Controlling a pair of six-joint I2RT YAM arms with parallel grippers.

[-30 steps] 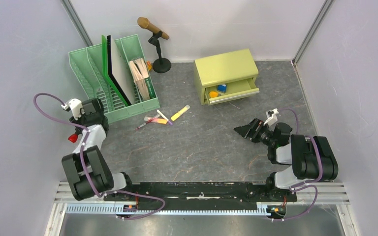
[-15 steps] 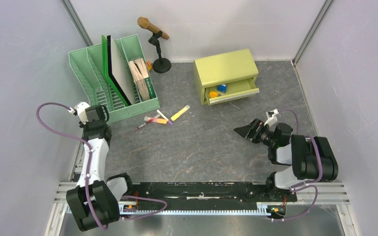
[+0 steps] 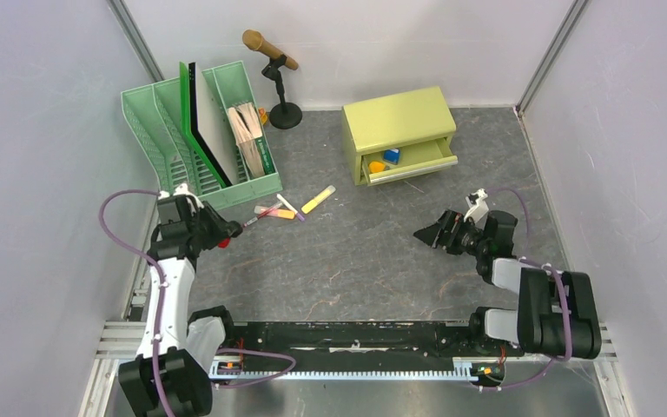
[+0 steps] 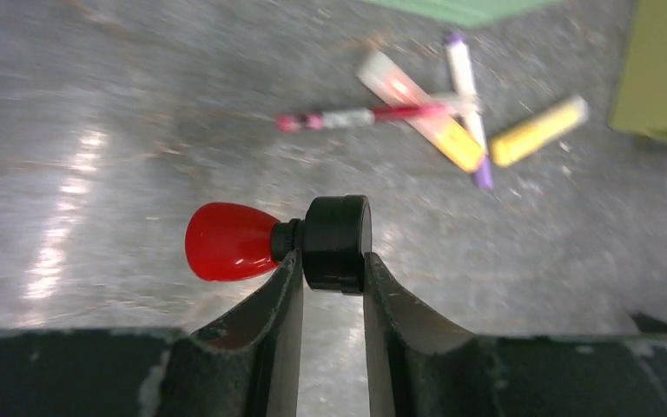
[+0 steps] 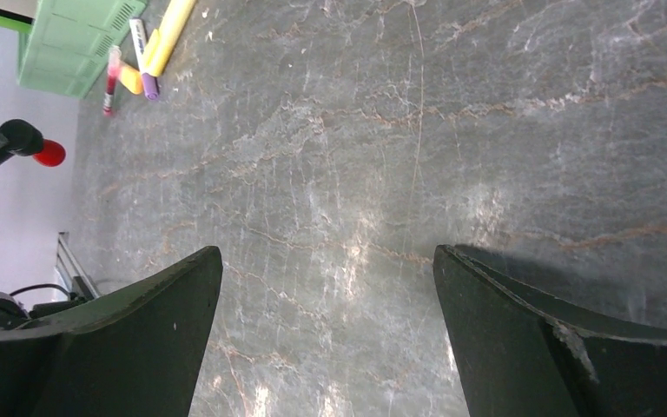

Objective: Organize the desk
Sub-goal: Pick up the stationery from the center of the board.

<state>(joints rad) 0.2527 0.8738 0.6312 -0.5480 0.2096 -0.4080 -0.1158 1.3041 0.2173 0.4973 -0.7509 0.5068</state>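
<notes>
Your left tool (image 4: pixel 332 261) pinches the red-tipped black knob (image 4: pixel 337 230) by its collar; carry it level toward the open drawer (image 3: pixel 408 161). Your right tool (image 5: pixel 326 252) gapes wide, empty.

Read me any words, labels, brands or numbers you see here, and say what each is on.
None can be read.
The red pen has a pale label band, but it is blurred.
Any print on the green book spine in the file rack is too small to tell.
</notes>
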